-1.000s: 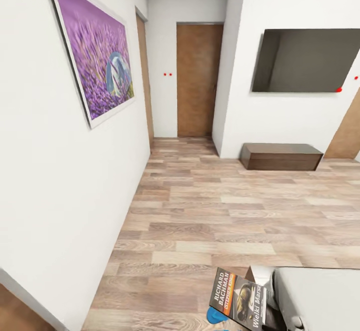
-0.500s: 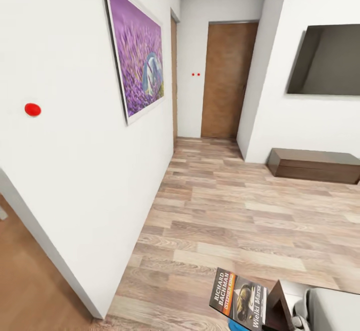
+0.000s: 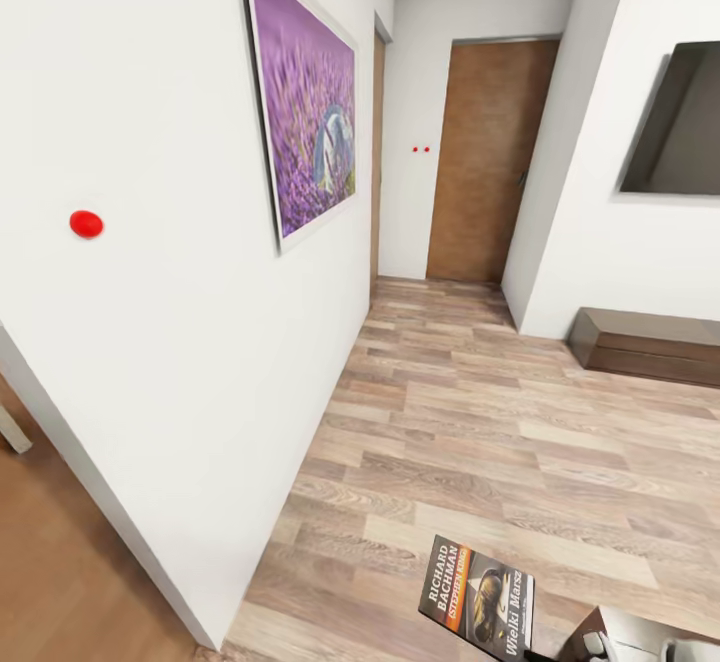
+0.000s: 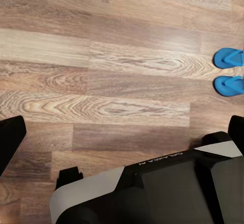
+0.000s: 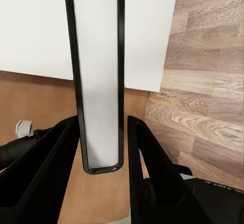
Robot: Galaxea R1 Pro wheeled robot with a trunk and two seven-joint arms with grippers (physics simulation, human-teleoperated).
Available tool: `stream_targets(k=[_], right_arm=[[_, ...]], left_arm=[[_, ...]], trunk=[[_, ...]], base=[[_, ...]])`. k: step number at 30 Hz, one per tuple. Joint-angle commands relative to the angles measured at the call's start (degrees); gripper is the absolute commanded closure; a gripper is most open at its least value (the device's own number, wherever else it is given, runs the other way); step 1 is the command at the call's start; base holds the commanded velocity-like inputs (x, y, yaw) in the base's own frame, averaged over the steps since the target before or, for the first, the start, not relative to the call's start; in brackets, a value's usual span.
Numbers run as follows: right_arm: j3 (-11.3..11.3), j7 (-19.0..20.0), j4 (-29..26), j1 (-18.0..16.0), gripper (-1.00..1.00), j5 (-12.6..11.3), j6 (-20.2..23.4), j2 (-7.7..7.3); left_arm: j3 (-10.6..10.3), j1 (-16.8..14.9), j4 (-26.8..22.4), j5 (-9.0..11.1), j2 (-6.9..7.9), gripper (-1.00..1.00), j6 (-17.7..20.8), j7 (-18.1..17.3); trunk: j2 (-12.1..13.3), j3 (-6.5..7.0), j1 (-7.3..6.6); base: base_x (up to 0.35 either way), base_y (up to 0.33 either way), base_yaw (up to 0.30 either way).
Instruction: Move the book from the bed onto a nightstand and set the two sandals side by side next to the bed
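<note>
The book [image 3: 478, 597] hangs low in the head view, its dark cover with the orange band and "Richard Bachman" facing up. In the right wrist view the book [image 5: 96, 82] appears edge-on, a pale strip with dark borders, and my right gripper [image 5: 101, 150] is shut on it, one black finger on each side. The two blue sandals [image 4: 229, 59] [image 4: 230, 85] lie side by side on the wood-plank floor in the left wrist view. My left gripper [image 4: 122, 132] is open above bare floor, its fingers far apart. The bed is out of view, and a corner of the nightstand shows at the bottom right of the head view.
A white wall with a purple framed picture [image 3: 310, 102] runs close along the left. Ahead are a brown door [image 3: 490, 162], a wall-mounted TV [image 3: 680, 122] and a low dark bench [image 3: 650, 342]. The robot's base [image 4: 152, 188] sits under the left arm.
The head camera has swung left: the picture, door and TV slid right in the view, and the pale mattress corner dropped out. The book stays held in the same place.
</note>
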Motion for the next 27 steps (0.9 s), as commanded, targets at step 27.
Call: stream_targets(k=[27], right_arm=[[0.0,0.2,0.0,-0.1,1.00,-0.5,0.6,-0.01]], left_arm=[[-0.5,-0.1,0.1,0.6,0.01,-1.00,-0.2,-0.2]], trunk=[[-0.1,-0.12,0.07]], base=[[0.323,0.048,0.000]])
